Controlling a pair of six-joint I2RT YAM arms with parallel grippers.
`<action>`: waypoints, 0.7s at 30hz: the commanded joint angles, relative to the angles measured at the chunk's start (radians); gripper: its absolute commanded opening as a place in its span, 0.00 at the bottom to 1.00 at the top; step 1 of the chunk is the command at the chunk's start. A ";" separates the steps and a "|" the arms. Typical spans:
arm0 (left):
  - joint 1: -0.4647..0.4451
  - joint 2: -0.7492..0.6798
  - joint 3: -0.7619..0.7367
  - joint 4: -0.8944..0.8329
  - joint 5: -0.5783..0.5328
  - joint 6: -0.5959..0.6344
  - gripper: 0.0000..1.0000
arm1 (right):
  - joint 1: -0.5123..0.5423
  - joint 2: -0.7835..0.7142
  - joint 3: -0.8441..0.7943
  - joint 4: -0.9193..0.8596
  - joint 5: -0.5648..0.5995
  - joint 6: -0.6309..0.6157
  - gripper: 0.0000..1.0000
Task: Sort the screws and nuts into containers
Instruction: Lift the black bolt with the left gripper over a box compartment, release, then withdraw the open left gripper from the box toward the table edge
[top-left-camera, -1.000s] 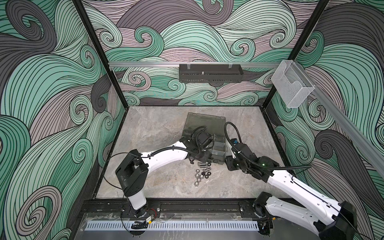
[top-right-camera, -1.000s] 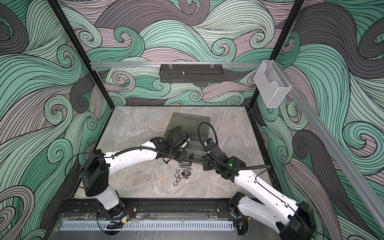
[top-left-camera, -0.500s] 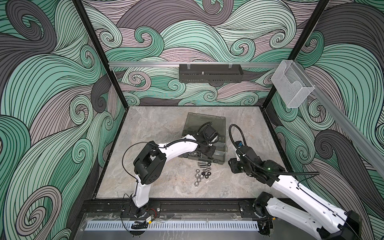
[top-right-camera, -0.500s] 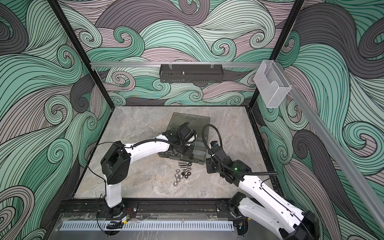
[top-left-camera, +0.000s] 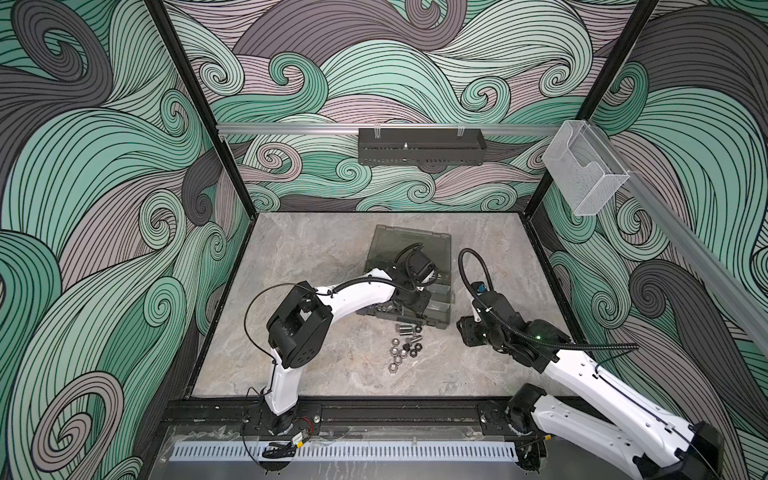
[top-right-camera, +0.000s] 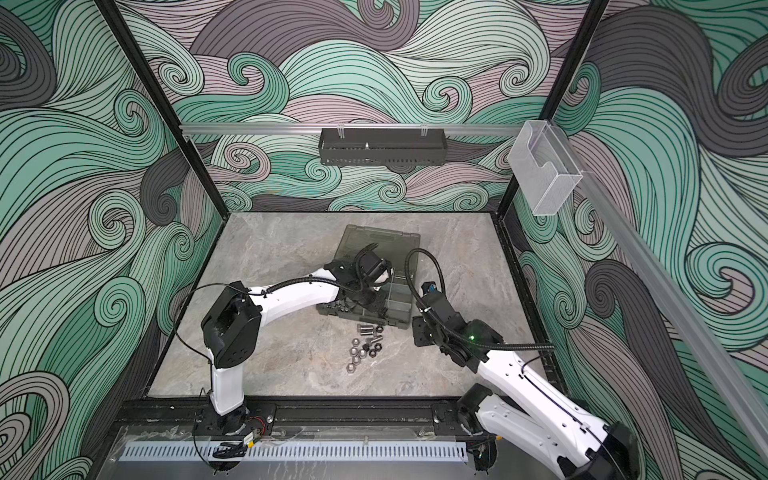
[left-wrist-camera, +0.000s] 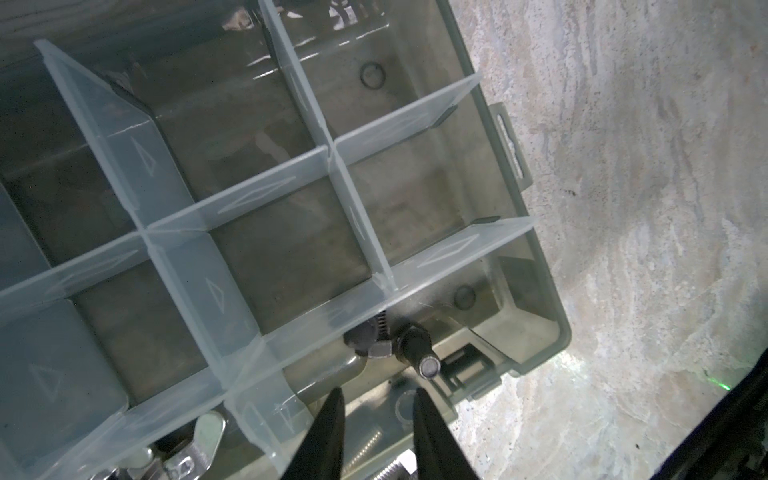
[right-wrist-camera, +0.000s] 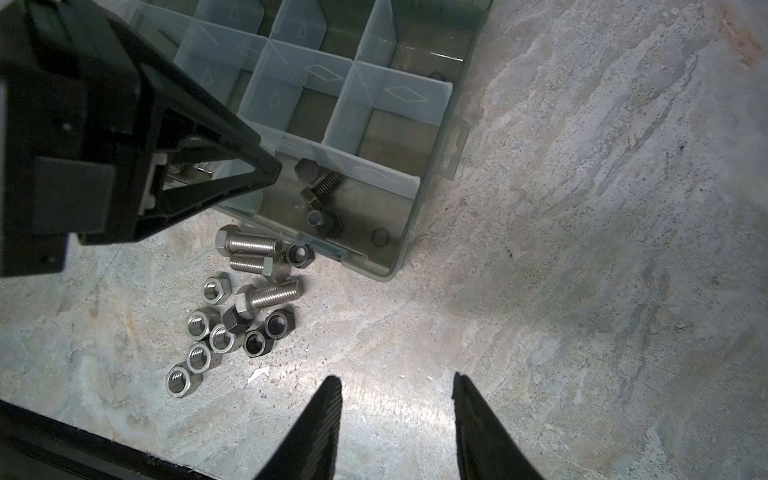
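Observation:
The smoky grey organizer case (top-left-camera: 439, 311) lies open mid-table, its containers (left-wrist-camera: 286, 241) split by clear dividers. My left gripper (left-wrist-camera: 377, 391) hangs open just above the front corner compartment, nothing between its fingers. Black screws (left-wrist-camera: 415, 349) lie in that compartment, also seen from the right wrist (right-wrist-camera: 320, 189). In front of the case lies a loose pile (top-left-camera: 405, 345): silver screws (right-wrist-camera: 249, 244) and silver and black nuts (right-wrist-camera: 199, 324). My right gripper (right-wrist-camera: 395, 378) is open over bare table, to the right of the pile and holding nothing.
The case's lid (top-left-camera: 411, 245) lies flat behind the compartments. A black perforated tray (top-left-camera: 419, 147) and a clear holder (top-left-camera: 582, 174) hang on the walls. Silver winged hardware (left-wrist-camera: 208, 432) sits in a neighbouring compartment. A black rail (top-left-camera: 374, 411) borders the table's front.
The left gripper has moved from the pile's edge to over the case's front compartment, and its jaws have parted. The right arm has drawn back a little to the right.

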 joint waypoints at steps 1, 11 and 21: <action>0.009 -0.049 -0.011 0.004 0.009 -0.018 0.33 | -0.007 -0.011 -0.013 -0.027 0.001 0.006 0.46; 0.040 -0.205 -0.141 0.038 -0.006 -0.057 0.33 | -0.007 0.010 -0.015 -0.026 -0.008 0.006 0.46; 0.104 -0.471 -0.375 0.046 -0.052 -0.115 0.33 | -0.007 0.069 -0.013 0.005 -0.043 0.009 0.44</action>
